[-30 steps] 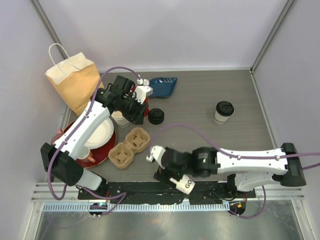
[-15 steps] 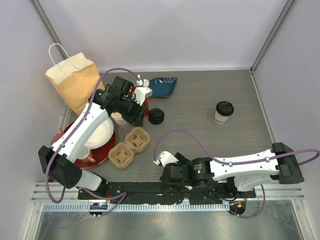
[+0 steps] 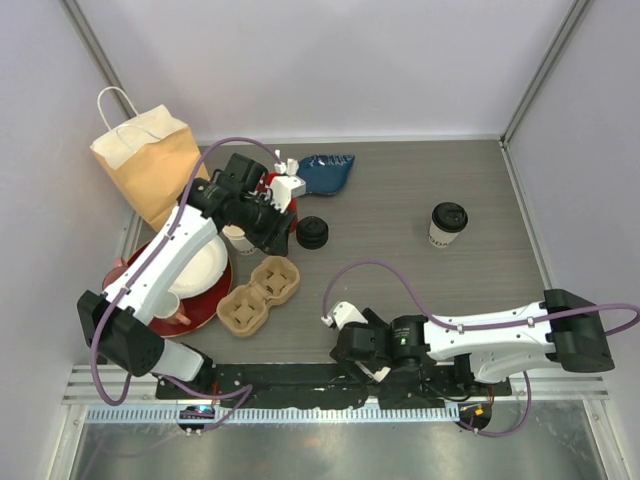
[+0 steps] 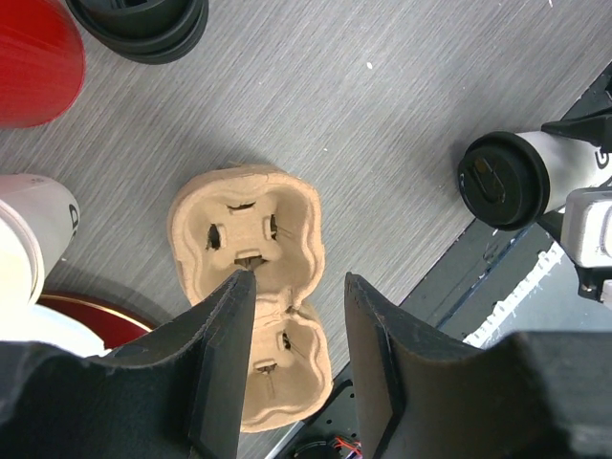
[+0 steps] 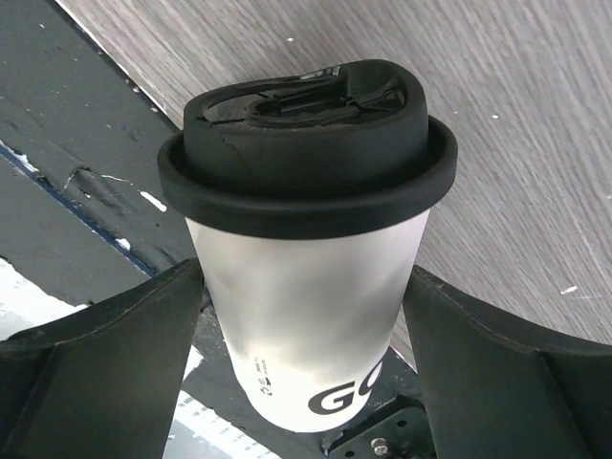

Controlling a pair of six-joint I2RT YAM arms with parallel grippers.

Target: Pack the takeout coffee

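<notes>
One takeout coffee (image 5: 306, 325), a white paper cup with a black lid, is tilted between the fingers of my right gripper (image 5: 306, 273), which is open around it over the table's near edge and the black base. The left wrist view shows that same cup (image 4: 502, 177) from the lid side. In the top view my right gripper (image 3: 372, 358) hides it. A second takeout coffee (image 3: 448, 224) stands upright at the right. My left gripper (image 4: 299, 277) hangs open and empty above the brown cardboard cup carrier (image 4: 253, 239). Both carrier pockets (image 3: 260, 293) are empty.
A lidless white cup (image 3: 240, 238) stands under the left arm, with a loose black lid (image 3: 312, 232) next to it. A red plate (image 3: 212, 296) with white crockery lies at the left. A paper bag (image 3: 150, 165), a red cup (image 4: 29, 57) and a blue pouch (image 3: 325, 172) stand at the back.
My right arm has swung right along the near edge, coming down to the cup, which already lay there. The left arm has barely moved.
</notes>
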